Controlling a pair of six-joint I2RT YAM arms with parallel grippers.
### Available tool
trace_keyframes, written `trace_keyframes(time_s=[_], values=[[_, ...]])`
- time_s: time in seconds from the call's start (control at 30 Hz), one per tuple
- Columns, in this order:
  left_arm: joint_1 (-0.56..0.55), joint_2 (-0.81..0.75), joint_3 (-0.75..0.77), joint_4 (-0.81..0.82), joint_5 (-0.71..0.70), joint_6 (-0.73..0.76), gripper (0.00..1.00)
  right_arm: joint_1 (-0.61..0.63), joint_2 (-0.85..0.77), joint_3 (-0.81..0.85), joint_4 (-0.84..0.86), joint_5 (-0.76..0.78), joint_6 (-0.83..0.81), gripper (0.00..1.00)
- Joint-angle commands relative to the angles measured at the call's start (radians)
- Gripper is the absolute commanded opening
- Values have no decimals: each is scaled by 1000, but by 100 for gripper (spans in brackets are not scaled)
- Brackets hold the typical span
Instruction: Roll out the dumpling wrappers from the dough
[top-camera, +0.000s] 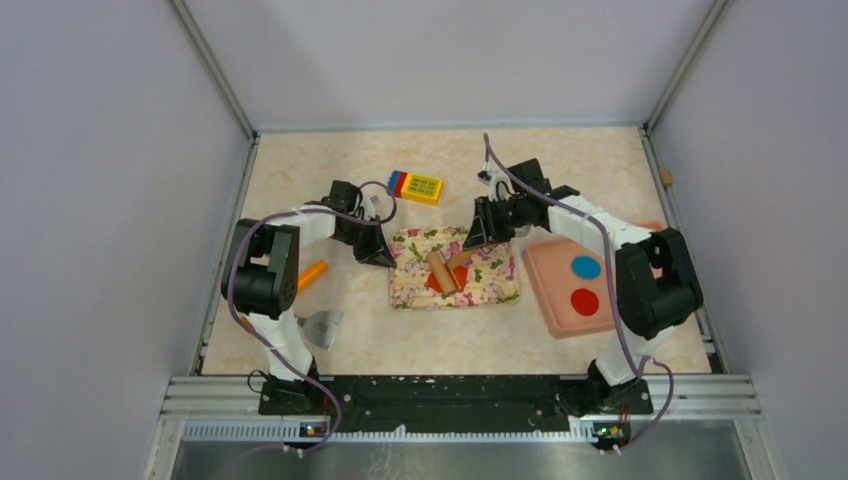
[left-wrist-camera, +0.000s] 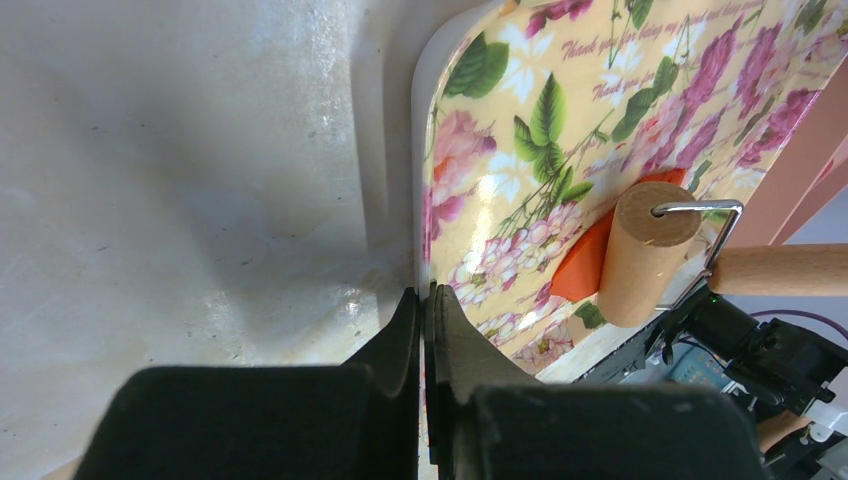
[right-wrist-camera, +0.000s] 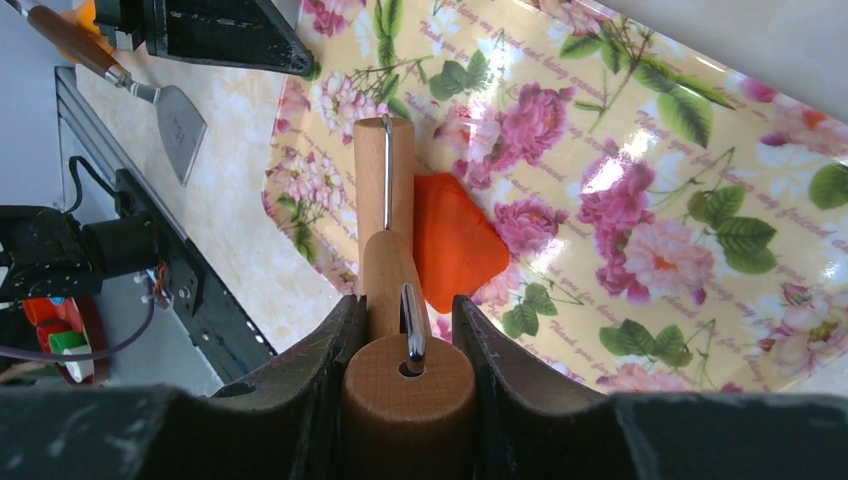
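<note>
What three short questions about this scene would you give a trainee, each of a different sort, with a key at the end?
1. True or false: the left gripper is shut.
2. What is the right gripper closed on? A) a knife B) the handle of the wooden roller C) a cup
3. Fill in the missing word: the dough lies under the roller on the ___ tray.

Key: 1 true. 2 B. 3 floral: the dough is on the floral tray.
</note>
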Motion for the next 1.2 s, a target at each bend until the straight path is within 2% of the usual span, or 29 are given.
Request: trace_keyframes(time_s=[0.0, 0.13, 0.4, 0.5, 0.6, 0.73, 0.83, 0.97, 1.17], values=[[8, 19, 14, 28, -44, -6, 0, 53, 95, -21, -40, 195, -77, 0], [11, 23, 14, 30, -42, -6, 0, 65, 143, -2, -19, 115, -35, 0], [13, 24, 19, 30, -44, -8, 0, 87, 202, 28, 4, 75, -3, 0], [14, 27, 23, 27, -44, -5, 0, 87, 212, 72, 62, -76, 15, 0], [15, 28, 29, 18, -45, 4, 0, 87, 209, 164, 115, -301, 46, 0], [16, 28, 27, 18, -45, 15, 0, 75, 161, 263, 85, -463, 53, 0], [16, 28, 28, 24, -49, 18, 0, 33, 80, 235, 59, -460, 58, 0], [16, 40, 48, 12, -49, 27, 0, -40, 2, 148, -25, -362, 36, 0], [16, 47, 47, 11, -43, 33, 0, -119, -18, 83, -99, -222, 24, 0]])
